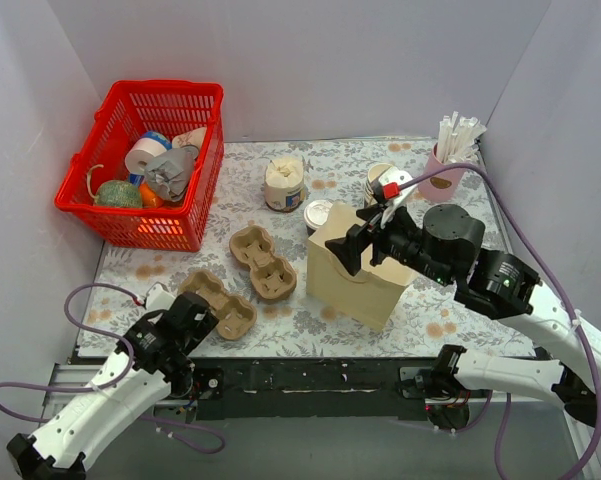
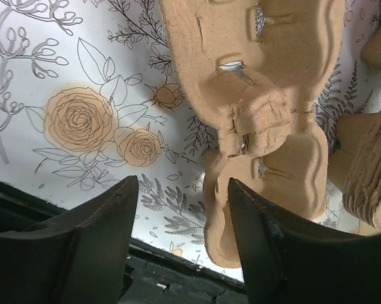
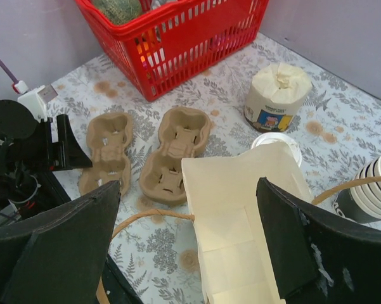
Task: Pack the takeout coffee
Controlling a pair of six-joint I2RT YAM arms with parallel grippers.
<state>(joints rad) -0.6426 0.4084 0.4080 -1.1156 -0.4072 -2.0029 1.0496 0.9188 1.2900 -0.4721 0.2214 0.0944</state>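
Right wrist: the right gripper (image 3: 187, 190) is spread wide, empty, above the bag (image 3: 241, 215) rim. The left gripper (image 2: 180, 183) is parted, empty, beside a carrier (image 2: 272, 126) edge.

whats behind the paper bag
The lidded coffee cup stands just behind the bag. Only its lid and top show; the bag covers the rest. Farther back are a wrapped paper roll and, to the right, stacked cups.

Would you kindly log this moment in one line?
left end effector open at cup carrier; right end effector open over paper bag; takeout coffee behind bag
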